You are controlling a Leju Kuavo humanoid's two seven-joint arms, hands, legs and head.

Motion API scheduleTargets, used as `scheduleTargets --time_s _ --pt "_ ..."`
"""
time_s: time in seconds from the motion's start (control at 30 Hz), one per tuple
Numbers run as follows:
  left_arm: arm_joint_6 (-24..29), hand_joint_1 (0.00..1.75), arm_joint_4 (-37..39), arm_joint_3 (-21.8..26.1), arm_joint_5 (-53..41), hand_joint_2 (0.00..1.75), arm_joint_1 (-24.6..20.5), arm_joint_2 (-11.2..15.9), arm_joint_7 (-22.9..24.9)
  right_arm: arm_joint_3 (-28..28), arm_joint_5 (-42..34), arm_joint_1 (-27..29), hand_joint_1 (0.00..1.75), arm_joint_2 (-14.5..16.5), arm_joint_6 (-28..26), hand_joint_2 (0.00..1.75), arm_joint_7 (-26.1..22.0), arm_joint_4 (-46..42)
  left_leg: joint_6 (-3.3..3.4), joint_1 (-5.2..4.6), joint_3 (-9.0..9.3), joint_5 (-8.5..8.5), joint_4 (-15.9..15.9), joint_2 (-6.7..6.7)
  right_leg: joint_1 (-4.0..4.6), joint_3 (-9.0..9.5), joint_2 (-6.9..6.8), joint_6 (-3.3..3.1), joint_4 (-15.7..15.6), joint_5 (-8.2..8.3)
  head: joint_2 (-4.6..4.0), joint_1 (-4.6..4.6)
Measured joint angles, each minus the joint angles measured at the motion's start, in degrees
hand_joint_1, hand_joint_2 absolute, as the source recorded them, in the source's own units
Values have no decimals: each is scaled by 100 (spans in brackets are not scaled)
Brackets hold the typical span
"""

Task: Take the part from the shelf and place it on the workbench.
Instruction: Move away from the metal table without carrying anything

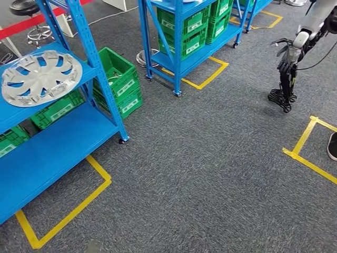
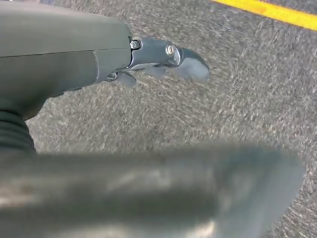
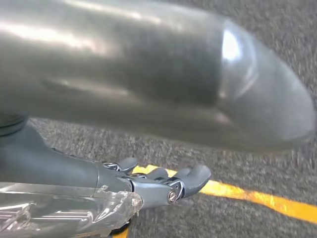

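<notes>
The part, a silver hubcap, lies flat on the upper board of the blue shelf at the left of the head view. My left hand hangs over grey carpet with its fingers stretched out and nothing in it. My right hand also hangs over the carpet, beside a yellow tape line, fingers extended and holding nothing. Both hands are far from the hubcap.
Green crates stand under and behind the blue shelf, and more fill a second blue rack. Yellow tape squares mark the carpet. A silver arm with a dark hand hangs at the upper right. A person's shoe shows at the right edge.
</notes>
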Motion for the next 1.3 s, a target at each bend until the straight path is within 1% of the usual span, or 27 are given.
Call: scheduleTargets --time_s 0.07,0.1,0.17,0.23,0.27,0.3,0.33,0.37,0.43,0.47,0.5,0.57,0.6,0.63,0.7,0.77,0.8,0.83,0.87,0.93,1.0,1.07,1.1,1.17,1.2,1.23,1.3 --pt "47 0 1 -21 -63 175 21 -1 20 -11 -1 0 0 1 1 0 -2 0 83 -4 -29 171 -24 -97 -22 42 -64 77 -62 50 0 6" --pt "67 0 1 -30 -83 175 31 4 27 -14 -1 0 0 1 1 0 -3 1 126 7 -56 241 -37 -154 -34 36 2 118 -23 -28 0 12" --pt "88 0 1 -46 -103 175 29 14 37 -16 -2 10 0 1 1 0 -5 1 188 35 -145 366 -55 -266 -53 -96 275 182 418 -456 0 25" --pt "97 0 1 -69 -112 175 26 15 40 -17 -2 30 0 1 1 0 -7 1 213 35 -259 463 -50 -395 -54 -282 474 206 1199 -971 0 36" --pt "96 0 1 -81 -115 175 29 11 40 -18 -3 38 0 1 0 0 -7 1 212 32 -316 509 -47 -468 -50 -303 505 205 1466 -1106 0 39" --pt "98 0 2 -91 -115 175 36 10 41 -19 -3 42 0 1 0 0 -7 1 204 29 -369 550 -45 -545 -47 -223 520 195 1527 -1135 0 40" --pt "105 0 2 -99 -117 175 42 11 45 -19 -3 43 0 1 1 0 -7 0 191 29 -413 588 -44 -625 -46 -21 536 178 1342 -1070 0 41" --pt "116 0 2 -107 -121 175 45 13 50 -19 -3 41 0 1 1 0 -7 -1 172 32 -449 619 -43 -704 -50 282 592 157 960 -964 0 42" --pt "148 0 1 -120 -143 175 44 11 64 -19 -3 25 0 0 3 0 -9 -1 117 42 -502 674 -42 -841 -62 857 830 119 164 -857 0 40" --pt "161 0 1 -124 -157 175 43 9 68 -19 -3 18 0 0 3 0 -11 -1 83 53 -518 699 -41 -899 -60 1013 928 110 -63 -847 0 42" --pt "169 0 1 -126 -171 175 43 7 70 -19 -2 10 0 1 4 0 -13 -1 43 66 -533 725 -44 -952 -50 1067 970 100 -147 -861 0 41" --pt "176 0 3 -128 -198 175 50 6 71 -20 -2 -2 0 1 3 0 -14 -3 -31 90 -564 763 -53 -1030 -33 1060 866 42 -184 -813 0 42" --pt "179 0 3 -129 -213 175 55 6 71 -21 -2 -9 0 1 3 0 -14 -4 -59 91 -599 720 -18 -945 -33 1054 794 -11 -220 -783 0 36" --pt "182 0 4 -131 -226 175 59 8 72 -22 -2 -10 0 1 2 0 -14 -6 -82 85 -671 597 109 -804 -36 1043 713 -61 -261 -746 0 22" --pt "185 0 5 -135 -244 175 48 9 74 -25 -2 9 0 2 2 0 -14 -8 -123 73 -940 171 701 -472 -34 990 534 -120 -309 -688 0 -4" --pt "185 0 6 -139 -256 175 41 8 75 -32 -2 37 0 2 2 0 -14 -8 -171 82 -1201 -140 1369 -376 -31 922 339 -122 -312 -654 0 -13" --pt "187 0 6 -143 -264 175 47 8 75 -38 -2 46 0 2 1 0 -14 -7 -192 90 -1214 -138 1487 -357 -34 895 246 -115 -312 -641 0 -14" --pt "191 0 6 -146 -273 175 56 9 72 -43 -2 48 0 2 0 0 -14 -7 -212 97 -1112 -27 1382 -330 -41 876 162 -102 -311 -633 0 -13" --pt "194 0 5 -151 -282 175 62 12 68 -46 -2 47 0 2 -2 0 -14 -7 -227 102 -903 150 1075 -272 -52 866 82 -80 -311 -630 0 -14" --pt "200 0 4 -163 -298 175 53 16 51 -49 -2 44 0 2 -5 0 -14 -9 -230 99 -376 426 269 -11 -57 858 -58 -12 -303 -648 0 -24" --pt "200 0 5 -170 -303 175 39 13 15 -52 -2 41 0 2 -12 0 -17 -15 -135 90 -120 443 -170 120 -45 894 -186 76 -272 -683 0 -23" --pt "200 0 5 -170 -303 175 55 13 -17 -54 -3 32 0 2 -21 0 -21 -22 8 94 -109 382 -218 -24 -67 959 -254 181 -216 -673 0 -8" --pt "200 0 5 -170 -302 175 74 14 -24 -54 -3 25 0 3 -22 0 -22 -25 57 100 -86 372 -215 -96 -99 972 -169 227 -157 -682 -1 0" --pt "201 0 5 -170 -302 87 87 20 -28 -54 -4 19 0 4 -25 0 -24 -28 119 100 -17 368 -212 -239 -142 786 168 282 202 -855 -3 20" --pt "201 0 5 -171 -302 44 85 16 -31 -55 -3 23 0 4 -25 0 -24 -29 143 99 6 351 -212 -309 -149 581 350 292 559 -1004 -3 36" --pt "201 0 5 -172 -302 0 81 13 -35 -55 -3 38 0 4 -25 0 -25 -30 163 95 34 327 -211 -395 -144 314 448 297 969 -1149 -3 45" --pt "201 0 6 -173 -299 0 92 4 -50 -58 -21 81 0 4 -33 0 -25 -30 188 86 120 250 -210 -581 -132 -125 505 293 1483 -1299 -2 62"
